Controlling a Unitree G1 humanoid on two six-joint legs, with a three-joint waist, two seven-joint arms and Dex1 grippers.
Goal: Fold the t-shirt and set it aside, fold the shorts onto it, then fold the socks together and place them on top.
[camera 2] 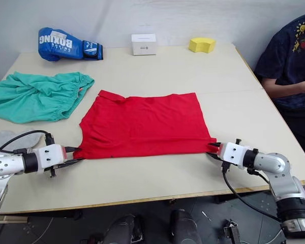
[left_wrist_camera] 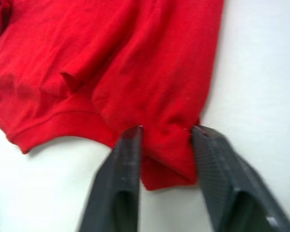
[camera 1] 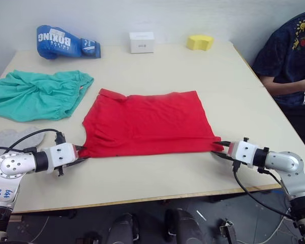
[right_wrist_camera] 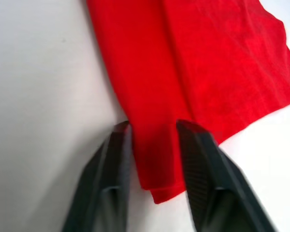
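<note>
The left claw (left_wrist_camera: 164,140) and the right claw (right_wrist_camera: 152,130), each pinching a near corner of the t-shirt (camera 1: 150,122) (already doubled), should be raised together, evenly.

Even, diffuse light is falling from above across the table (camera 1: 157,178), leaving no glare.

Shadows are lying soft and short: a thin dark rim is showing under the near edge of the t-shirt (camera 1: 147,124), and the space beneath the table is falling into deep shade. Both head views are staying sharp to their edges, without visible bending. In the wrist views, the black fingers (left_wrist_camera: 128,193) of each gripper are blurring at close range, while the red cloth beyond is appearing slightly soft.
</note>
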